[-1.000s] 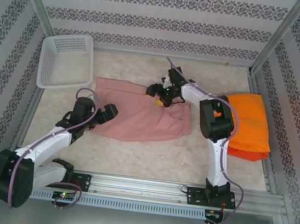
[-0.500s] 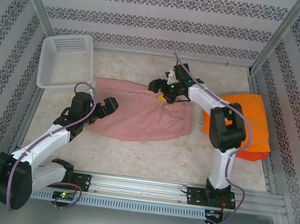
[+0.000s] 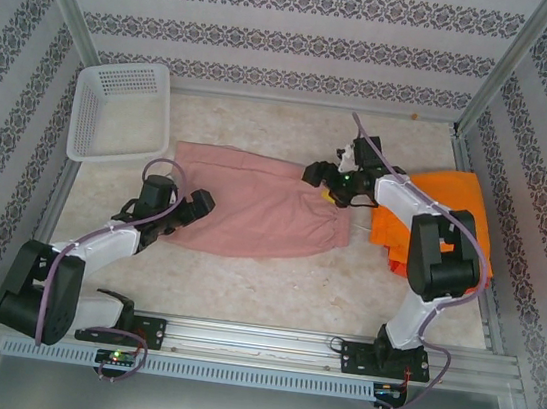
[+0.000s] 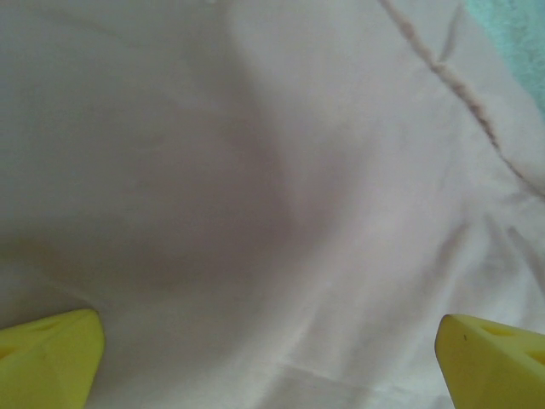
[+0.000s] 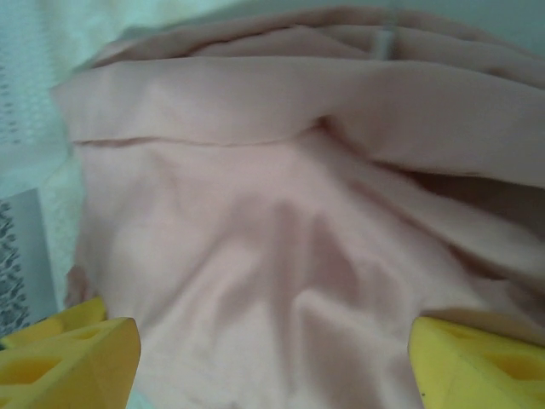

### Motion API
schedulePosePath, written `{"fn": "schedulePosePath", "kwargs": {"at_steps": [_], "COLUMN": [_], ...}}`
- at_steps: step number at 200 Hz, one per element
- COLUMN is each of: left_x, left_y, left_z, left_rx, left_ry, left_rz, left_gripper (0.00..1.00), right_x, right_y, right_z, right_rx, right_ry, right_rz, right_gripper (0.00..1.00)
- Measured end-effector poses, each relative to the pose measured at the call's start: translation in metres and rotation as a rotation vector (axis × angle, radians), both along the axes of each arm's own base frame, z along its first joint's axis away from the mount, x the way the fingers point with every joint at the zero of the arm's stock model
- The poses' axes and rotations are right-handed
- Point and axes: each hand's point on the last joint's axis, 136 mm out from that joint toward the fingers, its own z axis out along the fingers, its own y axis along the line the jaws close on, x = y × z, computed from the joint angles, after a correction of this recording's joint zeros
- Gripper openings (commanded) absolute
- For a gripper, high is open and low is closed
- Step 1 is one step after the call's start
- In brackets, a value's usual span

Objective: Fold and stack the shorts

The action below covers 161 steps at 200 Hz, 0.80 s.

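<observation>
At the far left of the desk (image 3: 273, 285), near the back corner, a white mesh basket (image 3: 120, 109) sits with its open side up, apart from the cloth. Just to its right and nearer the arms, the left pincer (image 3: 200, 202) lies low over the left end of the pink shorts (image 3: 253, 207). From its wrist camera the left pincer (image 4: 272, 375) stands wide: its yellow fingertips (image 4: 47, 354) sit at the two bottom corners of the view, with smooth pink cloth (image 4: 255, 187) spread between and beyond them, nothing clamped, and a stitched seam running down the upper right. The pink shorts lie flat across the middle of the desk, stretching from below the basket toward the right arm, their right end gathered into small folds. Over that right end hangs the right pincer (image 3: 321, 182), reaching in from the right. In its wrist view the right pincer (image 5: 272, 371) is also spread wide, its yellow fingertips (image 5: 68, 358) at the lower corners, with the pink shorts (image 5: 281, 256) rumpled below and a folded band across the top; whether the tips touch the cloth cannot be told. At the far right, against the side wall, yellow-orange shorts (image 3: 459, 214) lie folded on top of red-orange shorts (image 3: 455, 281), whose edge peeps out at the near side, with the right arm crossing over the pile.
</observation>
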Motion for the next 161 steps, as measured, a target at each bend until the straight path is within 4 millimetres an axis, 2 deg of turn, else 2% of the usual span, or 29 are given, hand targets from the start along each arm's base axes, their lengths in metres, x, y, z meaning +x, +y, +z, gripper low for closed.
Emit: {"fn": "schedulePosePath", "kwargs": {"at_steps": [24, 33, 69, 98, 113, 125, 138, 161], "left_x": [-0.010, -0.009, -0.004, -0.005, -0.010, -0.012, -0.009, -0.002], "left_y": [0.011, 0.013, 0.020, 0.023, 0.023, 0.022, 0.022, 0.022], "left_z": [-0.018, -0.017, -0.015, -0.013, -0.010, 0.002, 0.025, 0.068], "left_rx": [0.022, 0.019, 0.014, 0.012, 0.013, 0.014, 0.018, 0.024], "left_ry": [0.025, 0.007, -0.048, -0.047, -0.033, -0.045, -0.089, -0.200], "left_rz": [0.033, 0.041, 0.073, 0.081, 0.077, 0.068, 0.059, 0.047], "left_gripper": [1.00, 1.00, 1.00, 1.00, 1.00, 1.00, 1.00, 1.00], "right_x": [0.008, 0.010, 0.022, 0.022, 0.017, 0.009, -0.002, -0.017], "right_y": [-0.013, -0.014, -0.008, -0.005, -0.005, -0.006, -0.009, -0.017], "right_z": [-0.028, -0.035, -0.034, -0.029, -0.020, -0.006, 0.019, 0.066], "right_rx": [0.009, 0.022, 0.052, 0.055, 0.035, 0.007, -0.035, -0.119], "right_ry": [0.054, 0.069, 0.051, 0.038, 0.015, -0.016, -0.078, -0.218], "right_rz": [-0.037, -0.040, -0.040, -0.033, -0.026, -0.017, -0.008, -0.001], "right_gripper": [0.81, 0.81, 0.81, 0.82, 0.86, 0.91, 0.97, 0.98]}}
